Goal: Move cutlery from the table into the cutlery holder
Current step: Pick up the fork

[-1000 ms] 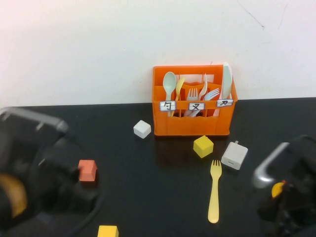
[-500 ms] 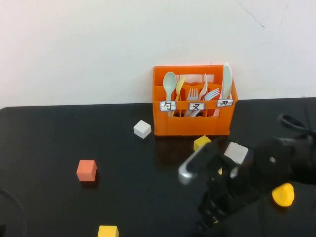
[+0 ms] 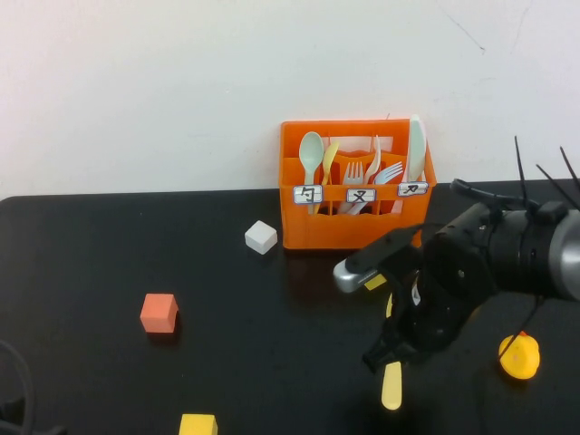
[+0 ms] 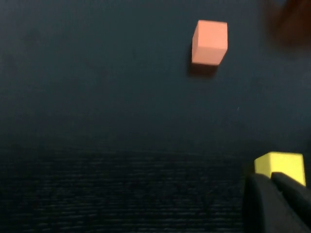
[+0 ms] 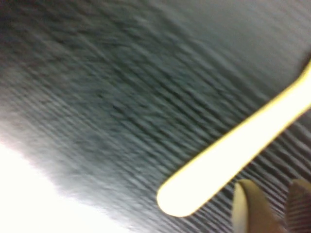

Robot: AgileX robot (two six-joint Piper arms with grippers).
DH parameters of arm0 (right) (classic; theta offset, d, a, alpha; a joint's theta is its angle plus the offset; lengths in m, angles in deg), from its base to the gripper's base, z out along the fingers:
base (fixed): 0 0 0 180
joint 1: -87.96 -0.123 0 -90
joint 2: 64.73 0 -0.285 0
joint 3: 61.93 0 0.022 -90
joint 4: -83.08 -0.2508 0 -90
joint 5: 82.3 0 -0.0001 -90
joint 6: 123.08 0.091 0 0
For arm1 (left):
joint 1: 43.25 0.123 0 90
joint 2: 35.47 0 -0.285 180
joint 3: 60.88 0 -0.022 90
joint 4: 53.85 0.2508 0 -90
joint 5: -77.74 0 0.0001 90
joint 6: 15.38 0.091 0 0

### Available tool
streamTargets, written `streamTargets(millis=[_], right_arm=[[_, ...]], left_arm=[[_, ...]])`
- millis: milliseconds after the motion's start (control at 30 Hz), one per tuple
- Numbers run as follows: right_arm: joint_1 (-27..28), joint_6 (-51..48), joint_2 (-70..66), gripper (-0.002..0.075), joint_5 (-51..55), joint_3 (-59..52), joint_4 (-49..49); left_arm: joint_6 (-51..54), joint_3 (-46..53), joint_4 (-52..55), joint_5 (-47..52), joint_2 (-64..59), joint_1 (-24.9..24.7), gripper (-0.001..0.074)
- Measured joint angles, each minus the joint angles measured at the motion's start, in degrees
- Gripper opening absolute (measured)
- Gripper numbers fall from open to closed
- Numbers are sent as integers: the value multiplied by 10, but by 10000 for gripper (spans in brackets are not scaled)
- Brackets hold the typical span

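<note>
The orange cutlery holder [image 3: 353, 227] stands at the table's back edge. The mint-green knife [image 3: 416, 147] stands upright in its right compartment. The yellow fork lies on the black table [image 3: 272, 362] in front of the holder; only its handle end [image 3: 391, 388] and a sliver of its tines show around my right arm. My right gripper [image 3: 381, 353] hangs low over the fork. In the right wrist view its open fingers [image 5: 247, 206] are beside the fork handle [image 5: 233, 155], not around it. My left gripper [image 4: 272, 179] is shut and empty, high above the table, well to the left of a yellow cube [image 4: 281, 164].
A white cube [image 3: 261, 236], a coral cube [image 3: 159, 313] and a yellow cube [image 3: 198, 424] lie on the left half. A yellow rounded toy [image 3: 519, 356] lies at the right. The holder also has a pale green spoon [image 3: 312, 149] and white forks [image 3: 385, 172].
My left arm has pulled back out of the high view. My right arm has swung in from the right and now covers most of the fork's tines, the charger and the nearby yellow cube.
</note>
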Motion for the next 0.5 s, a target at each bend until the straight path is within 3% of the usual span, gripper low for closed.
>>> streamTargets(millis=[100, 200, 500], right_arm=[[0, 42, 0, 288, 7, 2, 20], [0, 54, -8, 363, 7, 3, 20], [0, 126, -45, 395, -8, 8, 19]], left_arm=[[-14, 0, 1, -11, 0, 0, -1], [-17, 1, 1, -20, 0, 0, -1], [-29, 2, 2, -24, 0, 0, -1]])
